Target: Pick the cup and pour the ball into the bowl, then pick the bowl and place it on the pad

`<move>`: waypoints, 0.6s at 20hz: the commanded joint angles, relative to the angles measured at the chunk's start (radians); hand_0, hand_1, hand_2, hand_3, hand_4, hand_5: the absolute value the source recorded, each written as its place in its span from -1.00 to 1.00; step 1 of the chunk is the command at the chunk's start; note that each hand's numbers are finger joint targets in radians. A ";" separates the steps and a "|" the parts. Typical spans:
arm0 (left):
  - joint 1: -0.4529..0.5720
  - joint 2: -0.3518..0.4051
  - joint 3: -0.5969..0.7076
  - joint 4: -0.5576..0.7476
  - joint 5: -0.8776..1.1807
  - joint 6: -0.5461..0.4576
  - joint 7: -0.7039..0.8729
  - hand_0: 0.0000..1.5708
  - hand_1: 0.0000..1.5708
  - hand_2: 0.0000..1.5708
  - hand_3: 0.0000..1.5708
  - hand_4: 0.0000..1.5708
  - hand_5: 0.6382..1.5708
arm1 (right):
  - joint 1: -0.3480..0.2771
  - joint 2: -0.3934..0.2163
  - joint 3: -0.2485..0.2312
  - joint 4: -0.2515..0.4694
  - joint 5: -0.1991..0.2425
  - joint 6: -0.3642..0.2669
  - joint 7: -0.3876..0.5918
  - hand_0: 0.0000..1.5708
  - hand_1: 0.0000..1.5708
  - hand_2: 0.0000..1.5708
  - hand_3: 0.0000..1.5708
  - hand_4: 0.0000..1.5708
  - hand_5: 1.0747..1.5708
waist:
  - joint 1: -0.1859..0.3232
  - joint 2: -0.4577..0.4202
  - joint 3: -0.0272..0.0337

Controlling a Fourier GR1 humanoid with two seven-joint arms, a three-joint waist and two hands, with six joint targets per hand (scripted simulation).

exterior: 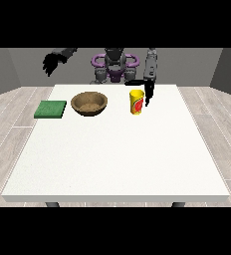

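Nothing of the task looks done yet. The yellow cup (pixel 136 102) stands upright on the white bench (pixel 117 159), toward the far edge, and the wooden bowl (pixel 89 103) sits apart from it toward the view's left, off the green pad (pixel 51 109), which lies flat near the bench's left edge. The ball cannot be made out — presumably it is down inside the cup.

The hand at the view's right (pixel 148 92) hangs just beside the cup, fingers pointing down along its right side (whether they touch the cup, or have begun to curl round it, I cannot tell). The hand at the view's left (pixel 50 63) is held high and well clear of the bench, its fingers hanging relaxed and holding nothing.

So the grasp, the pour, and the bowl's move all remain. Room is generous: cup, bowl and pad sit in one row with gaps between them, and the whole near half of the bench lies open — only the pad lies close to an edge.
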State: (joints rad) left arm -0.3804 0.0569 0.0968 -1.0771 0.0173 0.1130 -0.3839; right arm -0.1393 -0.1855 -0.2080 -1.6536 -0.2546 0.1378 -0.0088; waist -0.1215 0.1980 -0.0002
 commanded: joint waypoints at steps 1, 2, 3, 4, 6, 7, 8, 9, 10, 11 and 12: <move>-0.062 -0.001 0.024 0.139 0.002 -0.004 -0.076 -1.00 -1.00 -1.00 -1.00 -0.75 0.68 | -0.030 -0.023 -0.038 0.083 -0.007 0.023 -0.053 -1.00 -1.00 -1.00 -1.00 -0.14 0.97 | 0.006 0.006 0.0001; -0.021 -0.003 0.035 0.181 0.005 -0.018 -0.161 -1.00 -1.00 -1.00 -1.00 -0.76 0.68 | 0.027 -0.005 0.001 0.021 0.006 0.032 -0.034 -1.00 -1.00 -1.00 -1.00 -0.15 0.97 | -0.020 0.005 -0.0002; -0.062 0.020 0.051 0.188 0.021 -0.037 -0.136 -1.00 -1.00 -1.00 -1.00 -0.77 0.68 | -0.046 -0.040 -0.057 0.087 -0.028 0.037 -0.052 -1.00 -1.00 -1.00 -1.00 -0.14 0.97 | 0.008 0.029 0.0000; -0.043 -0.016 0.026 0.199 -0.001 -0.010 -0.169 -1.00 -1.00 -1.00 -1.00 -0.73 0.71 | -0.031 -0.030 -0.043 0.122 0.011 0.031 -0.086 -1.00 -1.00 -1.00 -1.00 -0.14 0.97 | 0.020 0.019 0.0001; -0.072 0.058 0.104 0.302 0.032 -0.040 -0.223 -1.00 -1.00 -1.00 -1.00 -0.54 0.77 | -0.011 -0.038 -0.020 -0.001 -0.033 0.056 -0.005 -1.00 -1.00 -1.00 -1.00 -0.14 0.97 | -0.045 0.034 -0.0005; -0.134 0.031 0.104 0.327 0.034 -0.012 -0.210 -1.00 -1.00 -1.00 -1.00 -0.18 0.92 | -0.050 -0.031 -0.021 0.019 -0.009 0.026 -0.027 -1.00 -1.00 -1.00 -1.00 -0.13 0.98 | -0.044 0.062 -0.0004; -0.113 0.004 0.100 0.352 0.031 0.006 -0.227 -1.00 -1.00 -1.00 -1.00 0.13 0.97 | -0.038 -0.047 -0.027 -0.017 -0.055 0.043 0.050 -1.00 -1.00 -1.00 -1.00 -0.14 0.98 | -0.063 0.033 -0.0005; -0.069 0.018 0.112 0.383 0.013 0.028 -0.302 -0.11 -0.11 -0.19 -1.00 0.28 0.96 | -0.011 -0.046 -0.006 -0.071 -0.052 0.054 0.068 -1.00 -1.00 -1.00 -1.00 -0.14 0.99 | -0.083 0.043 -0.0009; -0.124 0.029 0.088 0.355 -0.030 0.092 -0.244 0.17 0.17 0.68 0.76 0.58 0.93 | -0.044 -0.054 -0.049 0.016 -0.064 0.070 -0.014 -1.00 -1.00 -1.00 -1.00 -0.16 0.99 | -0.077 0.072 -0.0001; -0.108 0.028 0.089 0.365 -0.054 0.142 -0.277 0.47 0.47 1.00 1.00 0.67 0.79 | -0.061 -0.092 -0.068 -0.011 -0.101 0.105 0.005 -1.00 -1.00 -1.00 -0.85 -0.17 0.99 | -0.109 0.083 -0.0002; -0.098 0.012 0.070 0.378 -0.087 0.185 -0.306 0.56 0.56 1.00 1.00 0.70 0.81 | -0.079 -0.097 -0.071 -0.014 -0.133 0.102 0.061 -1.00 -1.00 -1.00 -0.82 -0.18 0.99 | -0.113 0.084 -0.0004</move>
State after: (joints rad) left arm -0.4741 0.0775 0.1776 -0.7567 -0.0044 0.1864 -0.6267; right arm -0.1862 -0.2466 -0.2522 -1.6545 -0.3232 0.2043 0.0083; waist -0.1936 0.2550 0.0002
